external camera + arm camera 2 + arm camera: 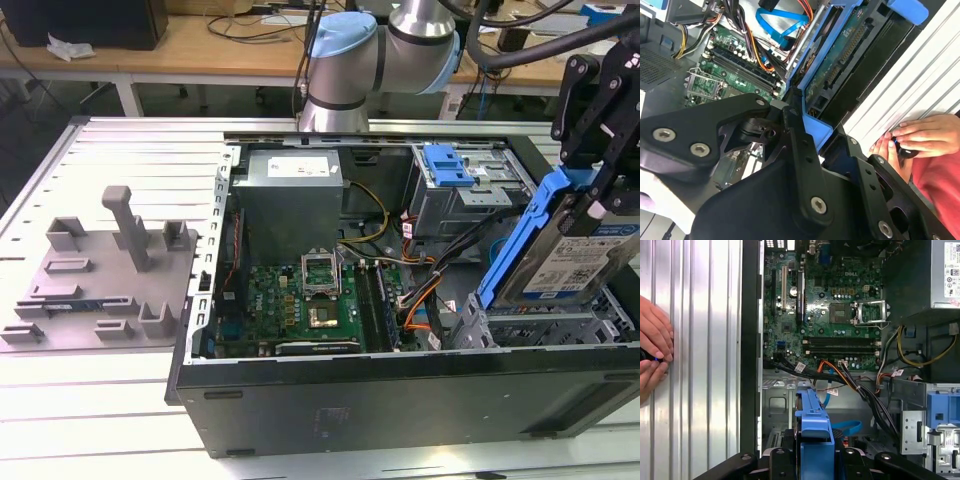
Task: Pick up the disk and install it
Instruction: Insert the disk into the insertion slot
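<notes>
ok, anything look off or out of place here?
Two things. The disk hangs steeply tilted in the pincer over the drive cage at the exterior view's right, not seated. And a person's hands rest on the ribbed table beside the open case, as both wrist views show.

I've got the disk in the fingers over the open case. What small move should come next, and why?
Probably ease the flat silver-grey disk in its bright blue plastic carrier down towards the grey metal drive cage. In the exterior view the black gripper holds it tilted, with its lower end close over that cage and not yet seated.
</notes>
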`<state>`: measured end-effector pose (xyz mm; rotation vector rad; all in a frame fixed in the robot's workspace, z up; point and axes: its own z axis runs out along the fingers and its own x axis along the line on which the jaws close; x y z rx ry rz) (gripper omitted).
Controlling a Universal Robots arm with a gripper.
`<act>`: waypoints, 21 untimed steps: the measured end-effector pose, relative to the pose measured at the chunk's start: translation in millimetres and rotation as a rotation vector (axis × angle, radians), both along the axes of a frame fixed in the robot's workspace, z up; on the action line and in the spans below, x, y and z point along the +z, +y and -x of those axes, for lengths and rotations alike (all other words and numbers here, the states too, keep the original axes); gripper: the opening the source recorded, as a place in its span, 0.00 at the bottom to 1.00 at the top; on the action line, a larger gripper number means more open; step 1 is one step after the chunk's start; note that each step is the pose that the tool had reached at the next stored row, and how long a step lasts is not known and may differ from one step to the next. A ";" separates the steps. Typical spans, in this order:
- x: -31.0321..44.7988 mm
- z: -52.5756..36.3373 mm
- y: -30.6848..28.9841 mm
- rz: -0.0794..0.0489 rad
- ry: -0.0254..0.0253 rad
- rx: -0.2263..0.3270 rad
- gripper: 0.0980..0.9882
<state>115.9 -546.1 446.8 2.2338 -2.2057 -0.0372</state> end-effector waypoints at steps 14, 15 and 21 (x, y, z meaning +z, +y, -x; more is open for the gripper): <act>-18.7 0.0 -0.2 0.000 0.0000 0.000 0.30; -19.4 0.0 -0.2 0.000 0.0000 0.000 0.30; -24.9 0.0 -0.4 0.000 0.0000 0.000 0.30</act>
